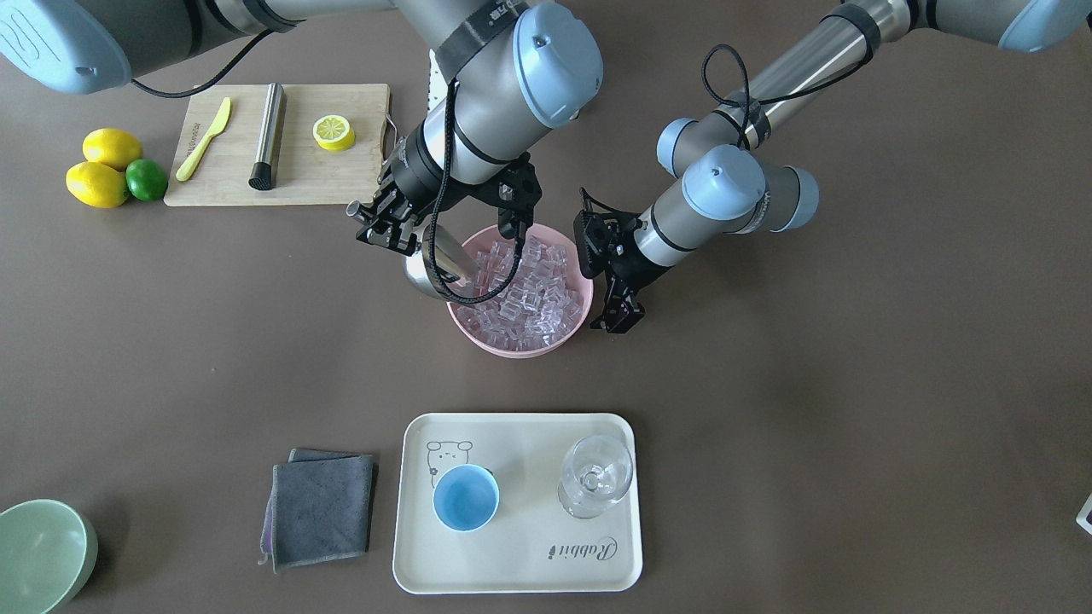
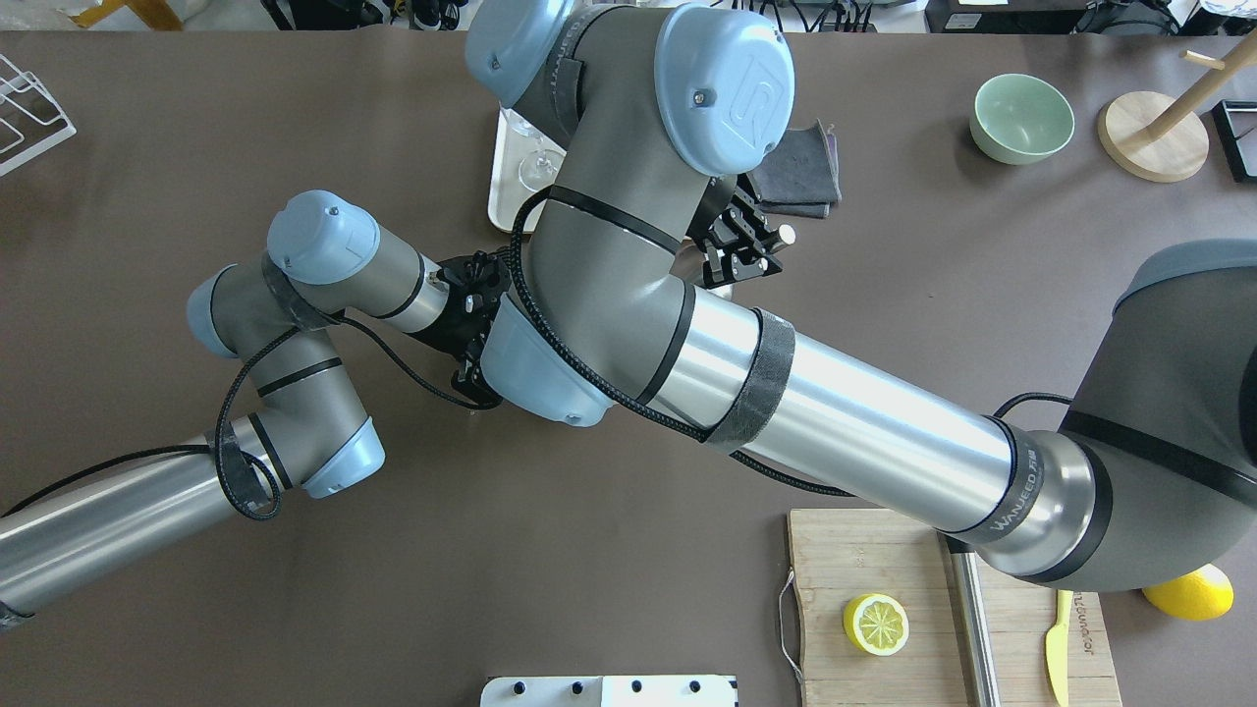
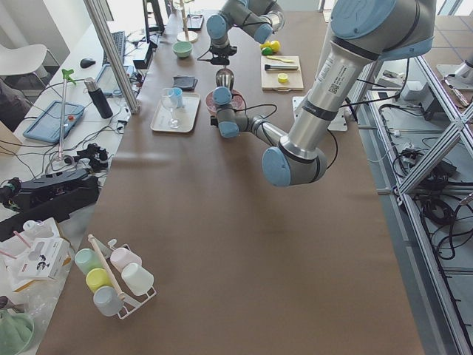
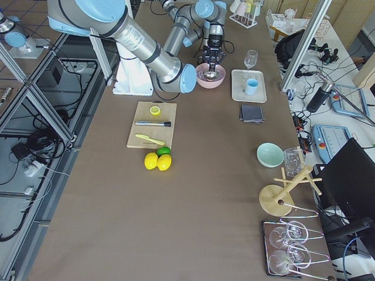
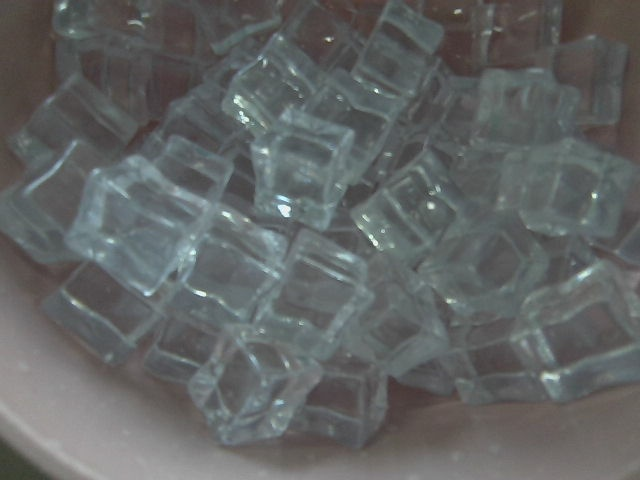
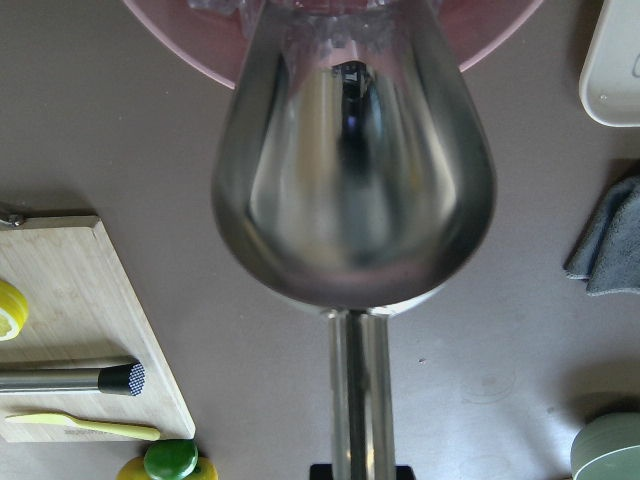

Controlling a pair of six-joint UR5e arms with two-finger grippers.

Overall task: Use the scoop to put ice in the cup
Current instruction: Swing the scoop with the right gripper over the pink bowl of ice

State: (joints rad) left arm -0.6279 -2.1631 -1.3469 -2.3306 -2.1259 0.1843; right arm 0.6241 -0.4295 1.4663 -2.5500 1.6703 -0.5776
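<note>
My right gripper (image 1: pixel 384 223) is shut on the handle of the silver scoop (image 1: pixel 429 275). The scoop's trough (image 6: pixel 350 180) is empty, and its mouth is at the near rim of the pink bowl (image 1: pixel 512 348). The ice (image 1: pixel 529 290) lies heaped in that bowl and fills the left wrist view (image 5: pixel 300 170). My left gripper (image 1: pixel 618 320) is low, right beside the bowl's other side. Its jaws do not show clearly. The light-blue cup (image 1: pixel 465 497) stands empty on the cream tray (image 1: pixel 512 554).
A clear stemmed glass (image 1: pixel 595 476) stands on the tray beside the cup. A grey cloth (image 1: pixel 322 507) lies next to the tray. A cutting board (image 1: pixel 299 179) holds a steel cylinder, a yellow knife and a lemon half. A green bowl (image 1: pixel 38 554) sits at a corner.
</note>
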